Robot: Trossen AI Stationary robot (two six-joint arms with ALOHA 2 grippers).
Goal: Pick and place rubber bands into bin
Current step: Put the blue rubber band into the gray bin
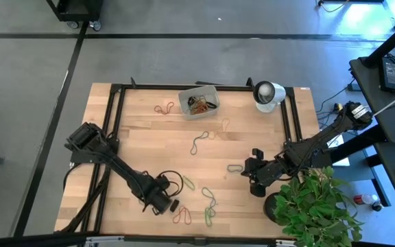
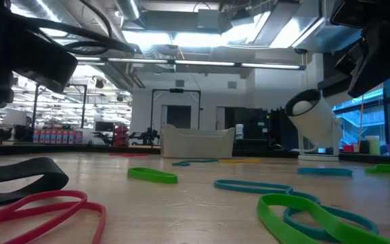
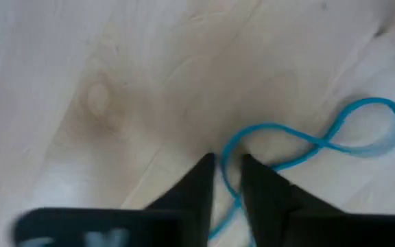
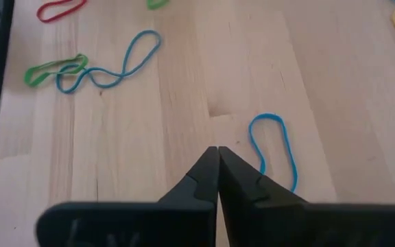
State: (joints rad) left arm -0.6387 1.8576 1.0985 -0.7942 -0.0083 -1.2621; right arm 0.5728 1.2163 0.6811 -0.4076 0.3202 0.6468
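The translucent bin (image 1: 199,101) stands at the table's far middle with several rubber bands in it. Loose bands lie across the wood: red (image 1: 164,108), teal (image 1: 199,142), green (image 1: 188,183), red (image 1: 182,217). My left gripper (image 1: 164,201) (image 3: 228,165) points down near the front edge. Its fingers are a narrow gap apart, astride one strand of a twisted blue band (image 3: 321,140). My right gripper (image 1: 249,170) (image 4: 217,152) hangs shut above the table at the right, beside a blue band (image 4: 273,147) that lies flat. My left gripper comes from above with one finger on each side of the blue band's strand (image 3: 230,180), near one end of the twisted loop. The band lies flat on the wood. Whether the fingers touch it, I cannot tell.
A white round object with a dark face (image 1: 268,94) stands at the far right. A potted plant (image 1: 314,206) fills the near right corner. Black frame rails (image 1: 115,116) run along the table's left, far and right sides. More bands, green and blue (image 4: 81,72), lie near the front.
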